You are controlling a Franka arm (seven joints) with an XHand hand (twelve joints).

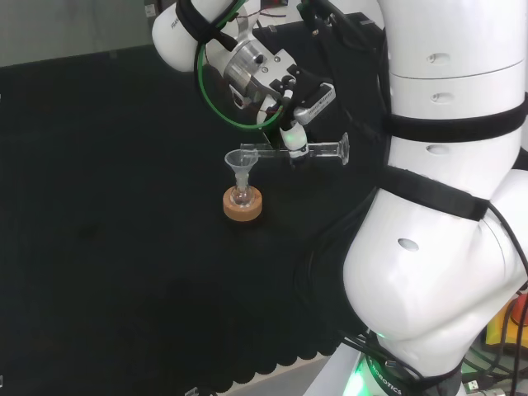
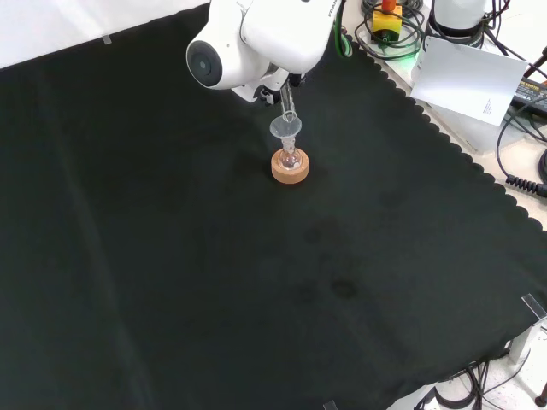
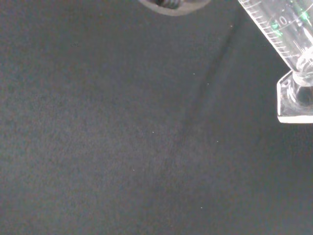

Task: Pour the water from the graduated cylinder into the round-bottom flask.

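Observation:
In the head view the hand (image 1: 295,140) is curled round a clear graduated cylinder (image 1: 318,151) that lies almost level above the cloth. Its mouth is to the left, at the rim of a clear funnel (image 1: 240,162), and its foot points right. The funnel sits in a small round-bottom flask (image 1: 242,196) on a cork ring stand (image 1: 242,205). In the front view the cylinder (image 2: 289,104) slants down from under the arm's white link to the funnel (image 2: 286,129), above the flask (image 2: 291,157) and cork ring (image 2: 290,167). The wrist view shows the cylinder's marked tube (image 3: 274,29) and its foot (image 3: 296,100).
Black cloth (image 1: 107,206) covers the bench around the stand. In the front view its scalloped edge (image 2: 479,171) runs down the right side, with a white sheet (image 2: 470,77), cables and a red and yellow button (image 2: 386,15) beyond it. The arm's big white links (image 1: 445,206) stand at the head view's right.

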